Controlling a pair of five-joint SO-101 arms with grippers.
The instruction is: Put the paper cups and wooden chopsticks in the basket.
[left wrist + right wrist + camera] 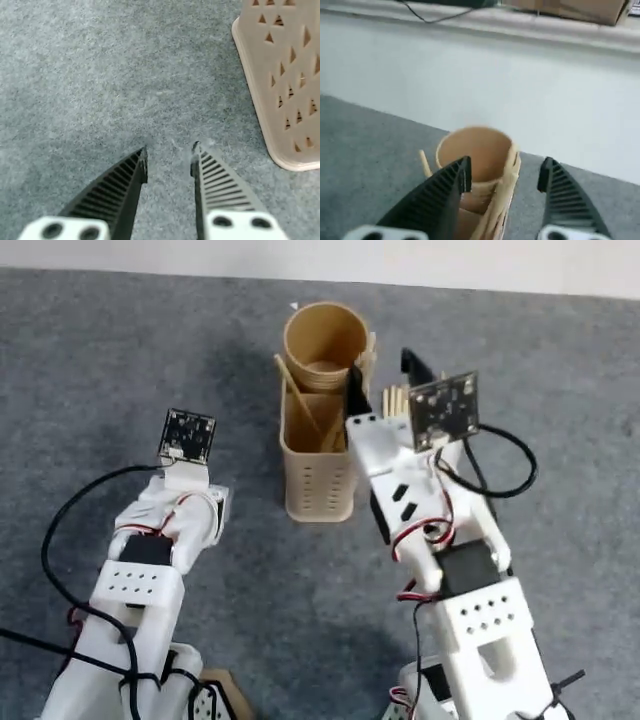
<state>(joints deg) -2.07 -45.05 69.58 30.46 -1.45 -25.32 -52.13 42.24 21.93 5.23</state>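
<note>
In the high view we are seeing the basket standing on the grey carpet, with open floor to its left. The paper cups and some of the wooden chopsticks are standing inside it, and the left arm is resting well apart. In the left wrist view the left gripper is hanging released over carpet, near the basket wall. In the right wrist view the right gripper is spread open and empty, with cups and chopsticks showing between its fingers.

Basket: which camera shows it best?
High view: nearly the whole basket from above, with the cup and chopsticks inside it. Left wrist view catches a lower corner of its perforated wall. Right wrist view catches its upper part with the cup, partly behind the open right gripper.
</note>
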